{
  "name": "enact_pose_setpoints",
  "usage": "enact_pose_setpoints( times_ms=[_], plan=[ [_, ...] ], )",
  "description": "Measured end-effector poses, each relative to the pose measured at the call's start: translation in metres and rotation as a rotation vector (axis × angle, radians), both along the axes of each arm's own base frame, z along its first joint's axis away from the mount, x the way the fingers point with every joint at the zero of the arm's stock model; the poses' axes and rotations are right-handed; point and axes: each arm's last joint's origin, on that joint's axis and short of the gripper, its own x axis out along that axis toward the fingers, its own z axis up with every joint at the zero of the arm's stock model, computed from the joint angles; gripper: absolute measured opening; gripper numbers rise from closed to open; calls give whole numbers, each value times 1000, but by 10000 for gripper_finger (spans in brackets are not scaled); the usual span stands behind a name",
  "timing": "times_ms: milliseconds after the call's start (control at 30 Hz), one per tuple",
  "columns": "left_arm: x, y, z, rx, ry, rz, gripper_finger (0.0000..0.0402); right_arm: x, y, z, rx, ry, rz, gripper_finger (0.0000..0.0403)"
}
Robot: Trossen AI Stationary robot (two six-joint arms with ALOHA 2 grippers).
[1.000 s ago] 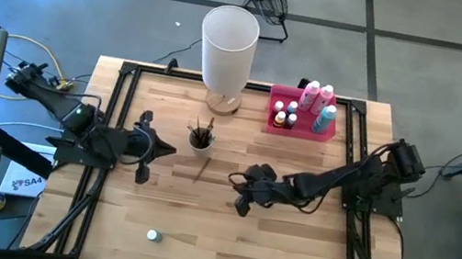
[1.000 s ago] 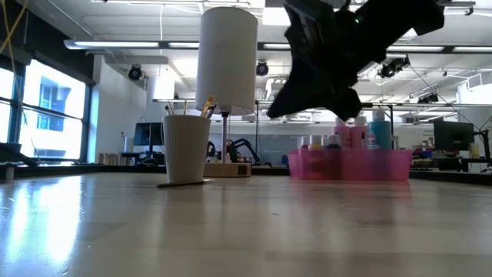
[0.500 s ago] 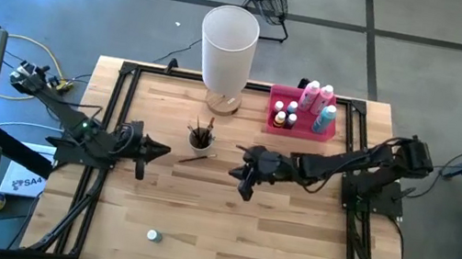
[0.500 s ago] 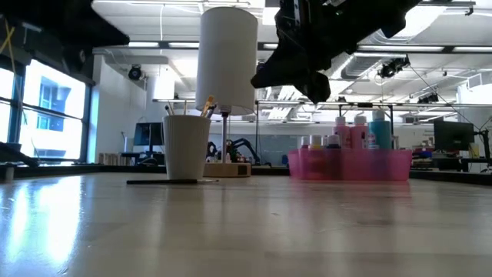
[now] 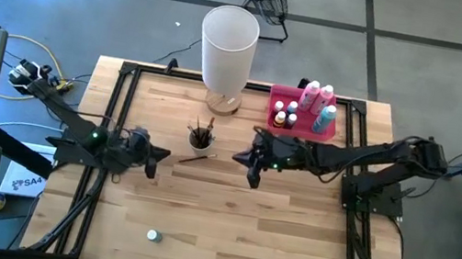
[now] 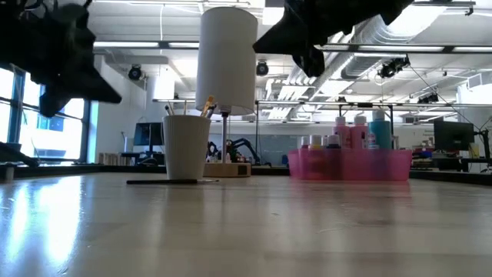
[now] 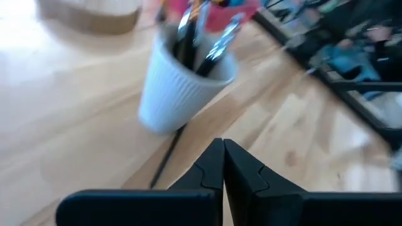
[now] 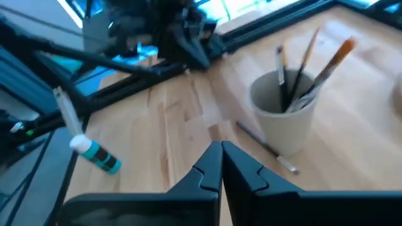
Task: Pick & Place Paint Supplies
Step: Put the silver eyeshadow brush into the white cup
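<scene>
A white ribbed cup near the table's middle holds several paintbrushes. One dark-handled paintbrush lies flat on the wood at the cup's foot, also seen in the left wrist view as the loose brush. A small teal bottle lies on its side near the front edge. More paint bottles stand in the pink tray at the far right. My left gripper hangs shut to the left of the cup. My right gripper hangs shut to the cup's right. Both are above the table and hold nothing.
A tall white cylinder stands on a wooden base just beyond the cup. A black frame runs round the tabletop. Bare wood lies between the cup and the front edge, apart from the teal bottle.
My left gripper has dropped, rolled and drawn a little toward the left edge. My right gripper has risen and moved toward the far edge, nearer the cup and tray. The loose brush has turned and now lies closer to the cup's foot.
</scene>
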Motion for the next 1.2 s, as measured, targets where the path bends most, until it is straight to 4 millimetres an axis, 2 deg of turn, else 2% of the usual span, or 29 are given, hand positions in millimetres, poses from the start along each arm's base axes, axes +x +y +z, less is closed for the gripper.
enact_pose_setpoints(
  times_ms=[200,500,733,900,1200],
  plan=[
    [10,-1,-21,-40,73,124,1,-8,-8,11,-35,-12,-40,3],
    [34,11,-47,-174,157,256,0,-13,-9,16,-100,-15,-61,3],
    [50,23,-55,-229,225,182,0,-14,-13,17,-106,-10,-70,3],
    [58,31,-61,-268,230,196,0,-14,-14,16,-123,2,-66,3],
    [63,31,-72,-308,248,206,0,-14,-14,15,-154,4,-53,2]
  ],
)
